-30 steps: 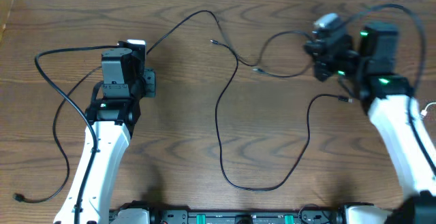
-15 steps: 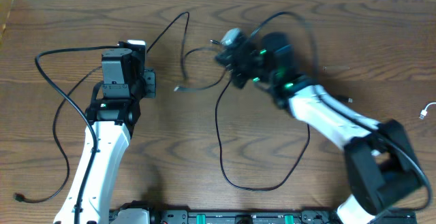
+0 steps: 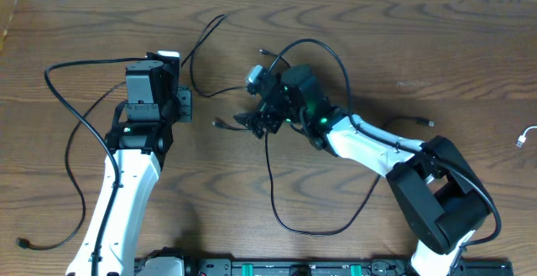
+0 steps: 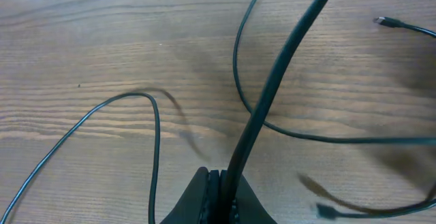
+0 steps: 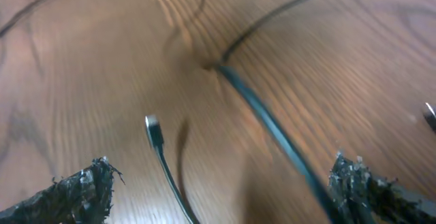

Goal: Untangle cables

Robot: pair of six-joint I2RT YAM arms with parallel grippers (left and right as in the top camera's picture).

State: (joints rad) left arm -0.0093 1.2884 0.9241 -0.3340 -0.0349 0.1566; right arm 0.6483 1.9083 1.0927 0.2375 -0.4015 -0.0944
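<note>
Overhead, we see black cords (image 3: 269,171) strewn over the table (image 3: 75,24), looping between both arms. Our left gripper (image 4: 216,183) is pressed together, pinching one of the cords near the table's left side. Our right gripper (image 3: 254,123) hangs spread wide at the centre, with a loose plug (image 5: 153,125) lying untouched between its fingers.

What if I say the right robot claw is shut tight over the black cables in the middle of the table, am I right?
Not quite: the right gripper is wide open, not shut. The right wrist view shows its fingertips far apart, a cable plug between them. It is over the black cables mid-table.
</note>
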